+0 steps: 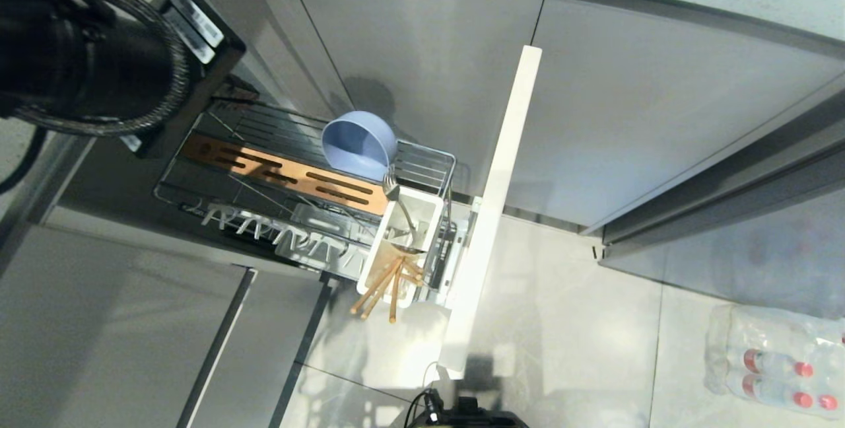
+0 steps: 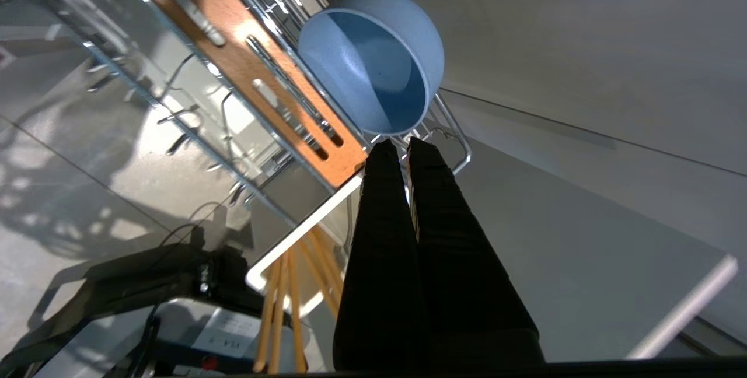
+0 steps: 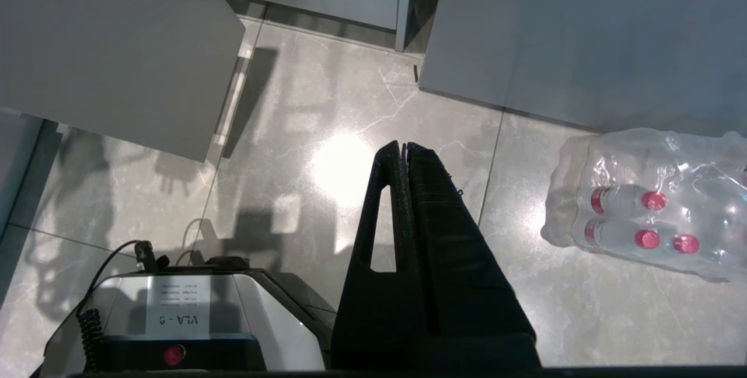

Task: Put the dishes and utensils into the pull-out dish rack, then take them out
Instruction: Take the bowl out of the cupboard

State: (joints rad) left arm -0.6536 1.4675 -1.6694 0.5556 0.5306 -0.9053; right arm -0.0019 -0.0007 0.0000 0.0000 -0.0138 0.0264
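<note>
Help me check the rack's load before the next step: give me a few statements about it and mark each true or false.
1. The blue bowl stands tilted on its side in the rack. True.
2. The chopsticks lie on the floor. False: they stand in the white cup.
3. The fork is in that cup. True.
4. The left pincer holds the bowl. False: it is shut and empty, near the bowl.
5. A pink plate fills the white prongs. False: they hold nothing.
</note>
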